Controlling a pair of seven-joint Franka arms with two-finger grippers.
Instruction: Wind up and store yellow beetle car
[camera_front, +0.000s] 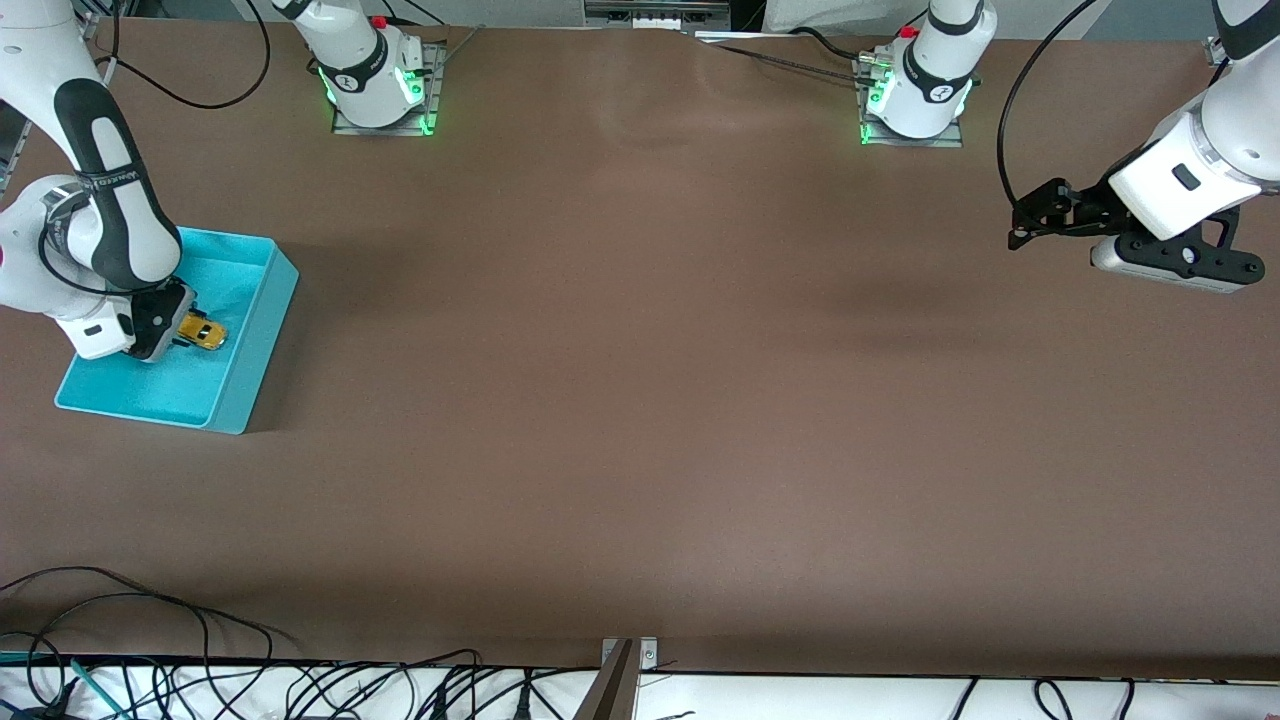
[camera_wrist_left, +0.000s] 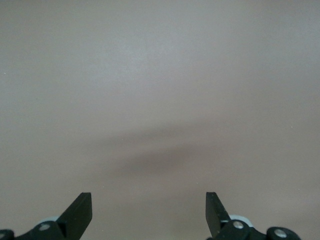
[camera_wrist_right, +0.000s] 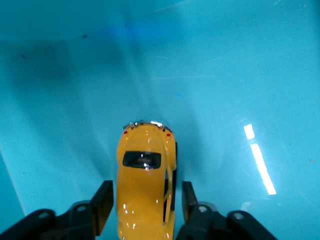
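One yellow beetle car (camera_wrist_right: 145, 180) is sitting inside the turquoise bin (camera_front: 262, 330), between the fingers of the right claw (camera_wrist_right: 144, 205), which are standing slightly apart from its flanks. Light, rigid and glossy, it looks likely to slip; its straight sides seem the best hold. Well apart from the bin, the left claw (camera_wrist_left: 149, 212) is waiting wide open and empty above the worktop (camera_front: 640, 420).

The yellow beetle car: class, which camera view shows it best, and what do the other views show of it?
The right wrist view: the yellow beetle car fills its middle, between the right claw's fingers, on the turquoise bin's floor. The front view shows it tiny, partly covered by that claw. The left wrist view shows only bare table.
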